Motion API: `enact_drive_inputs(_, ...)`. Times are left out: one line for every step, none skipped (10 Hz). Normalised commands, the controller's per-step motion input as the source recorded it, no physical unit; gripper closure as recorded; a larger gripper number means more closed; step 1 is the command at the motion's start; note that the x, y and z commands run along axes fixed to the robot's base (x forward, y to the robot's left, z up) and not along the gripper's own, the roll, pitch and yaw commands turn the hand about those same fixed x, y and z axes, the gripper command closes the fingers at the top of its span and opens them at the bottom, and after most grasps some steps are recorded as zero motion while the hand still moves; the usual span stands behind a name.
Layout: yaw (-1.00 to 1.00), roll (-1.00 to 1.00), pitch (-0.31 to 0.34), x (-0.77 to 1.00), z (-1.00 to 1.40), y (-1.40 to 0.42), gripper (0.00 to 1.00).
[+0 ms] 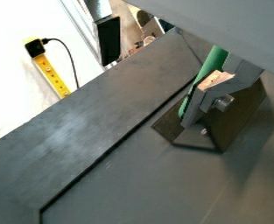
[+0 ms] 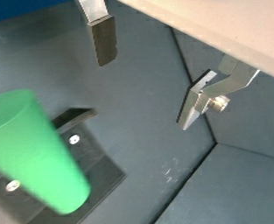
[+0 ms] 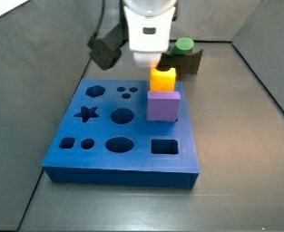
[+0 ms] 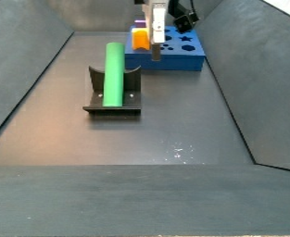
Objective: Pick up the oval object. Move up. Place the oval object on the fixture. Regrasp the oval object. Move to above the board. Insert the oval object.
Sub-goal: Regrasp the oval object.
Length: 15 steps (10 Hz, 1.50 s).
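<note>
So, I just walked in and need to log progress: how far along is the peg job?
Done: the oval object stands on the fixture. In hand: nothing; in a wrist view the gripper is open and empty, hanging beside the peg before the regrasp. Left: regrasp it, carry it above the board and insert it.

A purple cube (image 3: 163,106) stands upright on the blue slab, with a yellow block (image 3: 163,78) just behind it. In a wrist view, a yellow power strip (image 1: 52,66) with a black cable lies on the pale floor beyond the dark table (image 1: 69,140).
</note>
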Motion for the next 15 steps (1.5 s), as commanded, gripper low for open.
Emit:
enact_drive_inputs(-0.02,0.12,-0.067,1.00,-0.04,-0.01,0.00)
enact_drive_inputs(-0.04,0.12,-0.021,1.00,-0.04,-0.01,0.00)
enact_drive_inputs(-0.05,0.11,0.013,1.00,-0.04,-0.01,0.00)
enact_drive_inputs(-0.05,0.11,0.045,1.00,-0.04,-0.01,0.00)
enact_drive_inputs(-0.04,0.10,0.082,1.00,-0.04,-0.01,0.00)
enact_drive_inputs(-0.03,0.10,0.106,0.98,-0.04,-0.01,0.00)
enact_drive_inputs(-0.01,0.10,0.122,0.89,-0.04,-0.01,0.00)
enact_drive_inputs(0.01,0.10,0.129,0.81,-0.03,-0.01,0.00)
enact_drive_inputs(0.03,0.11,0.136,0.70,-0.04,-0.01,0.00)
enact_drive_inputs(0.04,0.11,0.138,0.64,-0.04,-0.01,0.00)
enact_drive_inputs(0.06,0.11,0.137,0.54,-0.03,-0.01,0.00)
enact_drive_inputs(0.07,0.11,0.138,0.47,-0.03,-0.01,0.00)
enact_drive_inputs(0.08,0.10,0.132,0.38,-0.02,-0.02,0.00)
enact_drive_inputs(0.09,0.10,0.132,0.31,-0.03,-0.02,0.00)
enact_drive_inputs(0.09,0.10,0.132,0.27,-0.02,-0.02,0.00)
